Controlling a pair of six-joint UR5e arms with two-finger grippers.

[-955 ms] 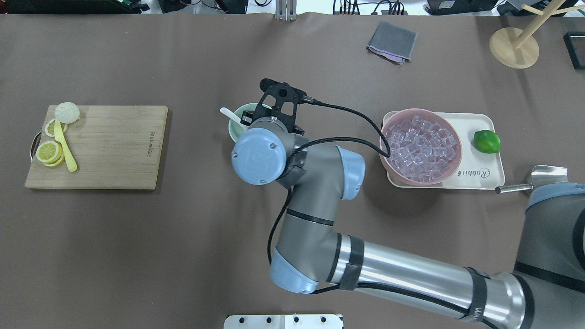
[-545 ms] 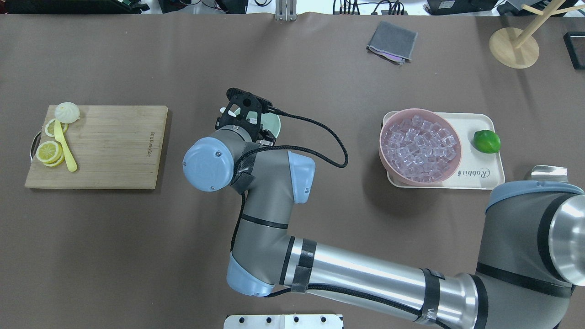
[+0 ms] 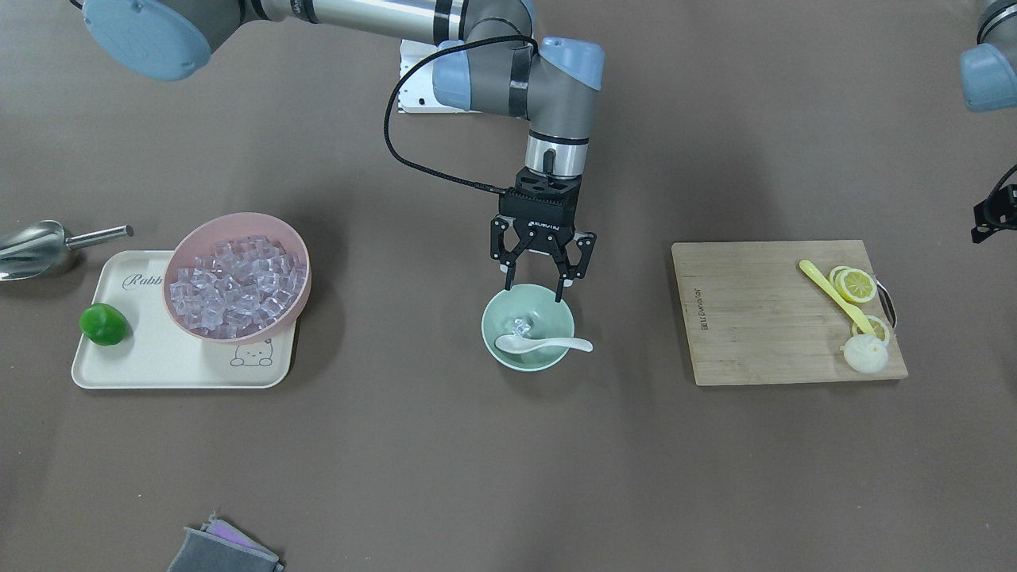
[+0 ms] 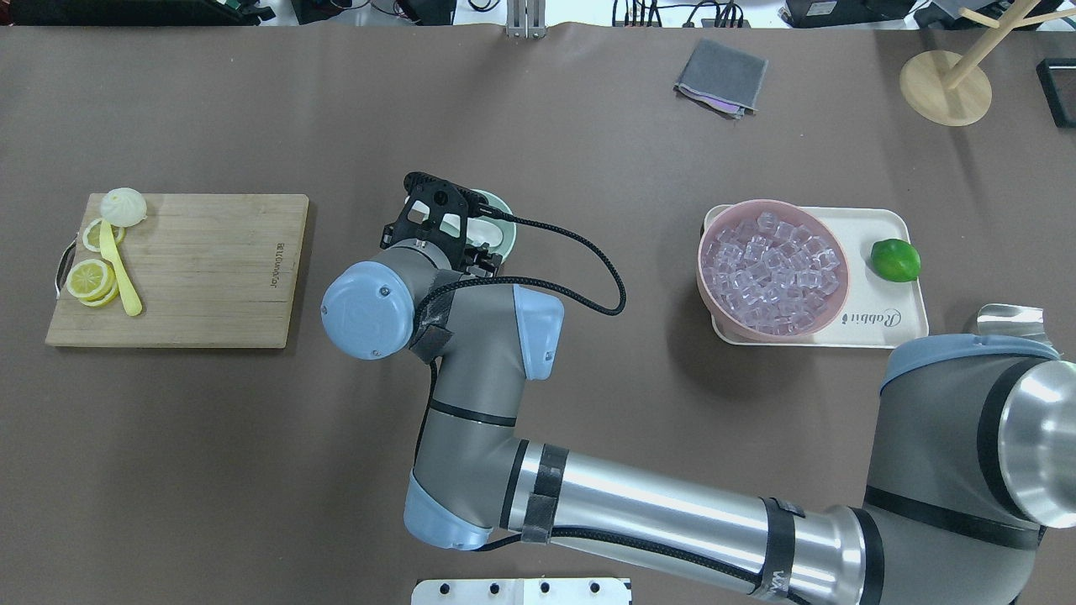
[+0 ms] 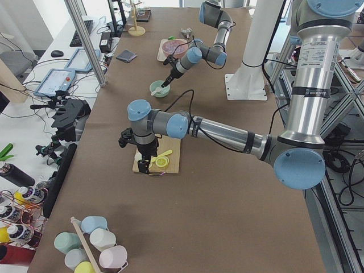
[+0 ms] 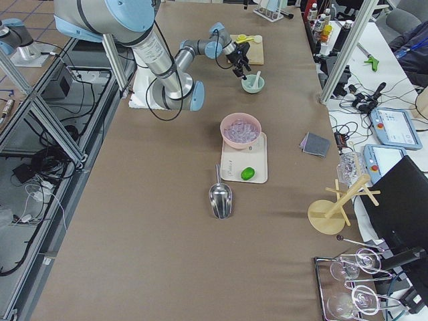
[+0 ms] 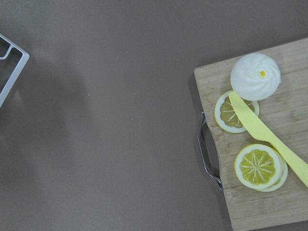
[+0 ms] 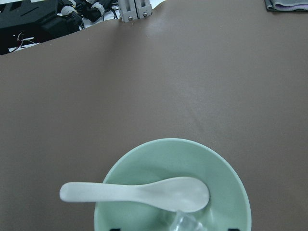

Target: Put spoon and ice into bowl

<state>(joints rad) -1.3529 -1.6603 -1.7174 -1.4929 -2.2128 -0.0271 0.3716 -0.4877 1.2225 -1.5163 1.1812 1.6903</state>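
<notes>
Right hand (image 3: 535,291) wide open, empty, over bowl (image 3: 488,327); ice (image 3: 520,325) and spoon (image 3: 543,344) inside, handle overhanging rim.

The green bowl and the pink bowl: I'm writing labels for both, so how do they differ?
The green bowl is smaller than the pink bowl. The green bowl holds a white spoon and what looks like one ice cube; the pink bowl is filled with many ice cubes. The green bowl stands on the bare table, the pink bowl on a cream tray. Both are round and plain.
</notes>
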